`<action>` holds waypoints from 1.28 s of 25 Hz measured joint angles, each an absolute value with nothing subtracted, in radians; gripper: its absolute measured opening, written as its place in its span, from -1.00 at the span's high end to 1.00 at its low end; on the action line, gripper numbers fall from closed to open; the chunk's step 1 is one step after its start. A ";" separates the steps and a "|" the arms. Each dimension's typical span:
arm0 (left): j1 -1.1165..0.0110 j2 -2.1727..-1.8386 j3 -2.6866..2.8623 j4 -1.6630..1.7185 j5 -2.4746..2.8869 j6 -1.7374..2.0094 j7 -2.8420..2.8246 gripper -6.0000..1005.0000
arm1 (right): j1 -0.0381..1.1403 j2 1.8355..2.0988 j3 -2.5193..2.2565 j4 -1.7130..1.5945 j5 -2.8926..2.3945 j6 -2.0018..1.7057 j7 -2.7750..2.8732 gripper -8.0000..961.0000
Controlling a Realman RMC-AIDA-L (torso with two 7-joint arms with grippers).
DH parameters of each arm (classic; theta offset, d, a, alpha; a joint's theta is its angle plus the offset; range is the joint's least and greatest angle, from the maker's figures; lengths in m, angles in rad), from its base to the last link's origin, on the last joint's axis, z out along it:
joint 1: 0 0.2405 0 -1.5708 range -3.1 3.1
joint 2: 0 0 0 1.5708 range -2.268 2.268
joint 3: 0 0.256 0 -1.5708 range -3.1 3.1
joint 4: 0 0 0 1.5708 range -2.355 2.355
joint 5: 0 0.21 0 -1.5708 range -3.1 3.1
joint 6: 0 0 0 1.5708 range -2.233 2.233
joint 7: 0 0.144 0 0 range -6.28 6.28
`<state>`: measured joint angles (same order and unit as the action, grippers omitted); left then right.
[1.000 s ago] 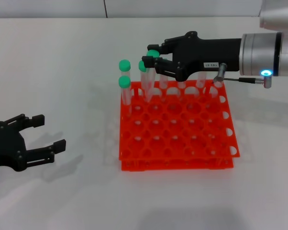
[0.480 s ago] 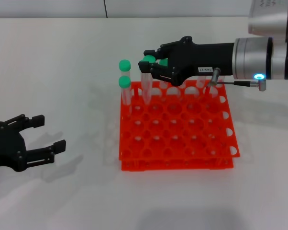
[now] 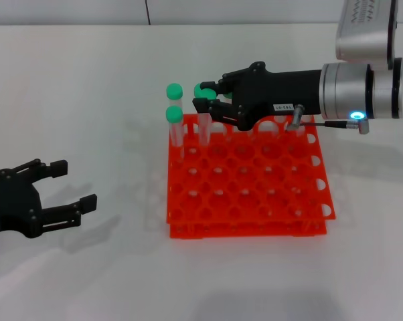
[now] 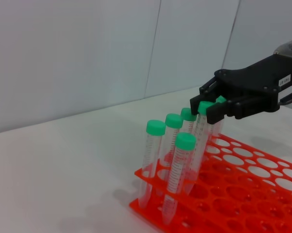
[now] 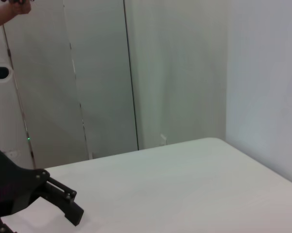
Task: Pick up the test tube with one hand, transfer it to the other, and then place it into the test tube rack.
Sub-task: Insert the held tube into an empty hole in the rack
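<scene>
The right gripper (image 3: 207,105) is over the back row of the red rack (image 3: 248,194). Its fingers are closed on the green cap of one tube (image 3: 204,124) that stands in the rack. This looks like the put-down step. Next it should lower the tube into place and let go. The left gripper (image 3: 71,194) waits open, low over the desk (image 3: 88,80). Since a second ago, the right gripper has moved a little left.

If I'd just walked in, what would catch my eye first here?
Probably the bright orange rack in the middle of the white table, with green-capped tubes standing along its far edge. Next, the right gripper reaching over those tubes, fingers around one green cap. The left gripper sits open, off to the left.
</scene>
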<state>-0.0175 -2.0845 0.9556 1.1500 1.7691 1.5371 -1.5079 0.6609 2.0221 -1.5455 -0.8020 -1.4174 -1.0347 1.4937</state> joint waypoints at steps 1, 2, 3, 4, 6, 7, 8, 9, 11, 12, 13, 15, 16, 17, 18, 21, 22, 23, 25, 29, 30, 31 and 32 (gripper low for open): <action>-0.020 -2.084 0.956 1.148 1.769 1.537 -1.508 -0.78 | 0.662 2.022 -1.546 -0.800 -1.418 -1.035 1.494 0.16; -0.021 -2.084 0.956 1.147 1.770 1.537 -1.508 -0.78 | 0.662 2.022 -1.546 -0.795 -1.418 -1.035 1.494 0.16; -0.022 -2.085 0.956 1.146 1.770 1.537 -1.508 -0.78 | 0.663 2.022 -1.547 -0.791 -1.418 -1.034 1.494 0.16; -0.022 -2.085 0.956 1.146 1.770 1.537 -1.508 -0.78 | 0.663 2.022 -1.547 -0.789 -1.418 -1.034 1.494 0.15; -0.022 -2.084 0.956 1.146 1.770 1.537 -1.508 -0.78 | 0.665 2.022 -1.548 -0.783 -1.418 -1.033 1.494 0.15; -0.023 -2.084 0.956 1.146 1.770 1.537 -1.508 -0.78 | 0.666 2.022 -1.548 -0.780 -1.419 -1.032 1.494 0.15; -0.023 -2.085 0.956 1.146 1.770 1.537 -1.508 -0.78 | 0.667 2.022 -1.548 -0.779 -1.419 -1.031 1.494 0.14; -0.023 -2.085 0.956 1.146 1.770 1.537 -1.508 -0.78 | 0.668 2.022 -1.548 -0.778 -1.419 -1.031 1.494 0.14; -0.023 -2.085 0.956 1.145 1.770 1.537 -1.508 -0.78 | 0.673 2.022 -1.548 -0.776 -1.420 -1.031 1.494 0.14; -0.024 -2.085 0.956 1.144 1.770 1.537 -1.508 -0.78 | 0.675 2.022 -1.548 -0.775 -1.420 -1.031 1.494 0.13; -0.024 -2.085 0.956 1.143 1.770 1.537 -1.508 -0.78 | 0.677 2.022 -1.548 -0.774 -1.420 -1.031 1.495 0.13; -0.028 -2.084 0.955 1.135 1.770 1.537 -1.508 -0.78 | 0.680 2.022 -1.548 -0.773 -1.420 -1.031 1.496 0.13; -0.029 -2.084 0.954 1.132 1.770 1.537 -1.508 -0.78 | 0.683 2.021 -1.548 -0.770 -1.420 -1.031 1.497 0.12; -0.029 -2.084 0.953 1.130 1.770 1.537 -1.508 -0.78 | 0.686 2.021 -1.550 -0.767 -1.420 -1.031 1.497 0.12; -0.029 -2.084 0.952 1.130 1.770 1.537 -1.508 -0.78 | 0.693 2.020 -1.553 -0.759 -1.420 -1.031 1.499 0.12; -0.029 -2.083 0.951 1.130 1.770 1.537 -1.508 -0.78 | 0.706 2.018 -1.559 -0.740 -1.420 -1.031 1.504 0.11; -0.029 -2.083 0.951 1.130 1.770 1.537 -1.508 -0.78 | 0.708 2.018 -1.559 -0.738 -1.420 -1.031 1.504 0.11; -0.029 -2.082 0.951 1.130 1.770 1.537 -1.508 -0.78 | 0.708 2.018 -1.560 -0.736 -1.420 -1.031 1.504 0.11; -0.029 -2.082 0.950 1.130 1.770 1.537 -1.508 -0.78 | 0.706 2.018 -1.560 -0.739 -1.420 -1.031 1.501 0.10; -0.030 -2.082 0.949 1.130 1.770 1.537 -1.508 -0.78 | 0.698 2.018 -1.557 -0.748 -1.420 -1.031 1.500 0.09; -0.030 -2.082 0.949 1.130 1.770 1.537 -1.508 -0.78 | 0.697 2.018 -1.555 -0.748 -1.420 -1.031 1.500 0.09; -0.032 -2.081 0.949 1.130 1.770 1.537 -1.508 -0.78 | 0.697 2.018 -1.554 -0.748 -1.420 -1.031 1.500 0.09; -0.033 -2.081 0.949 1.130 1.770 1.537 -1.508 -0.78 | 0.696 2.018 -1.554 -0.748 -1.420 -1.031 1.499 0.08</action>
<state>-0.0327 -2.0815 0.9494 1.1302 1.7701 1.5370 -1.5079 0.6959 2.0181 -1.5536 -0.7484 -1.4204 -1.0310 1.4994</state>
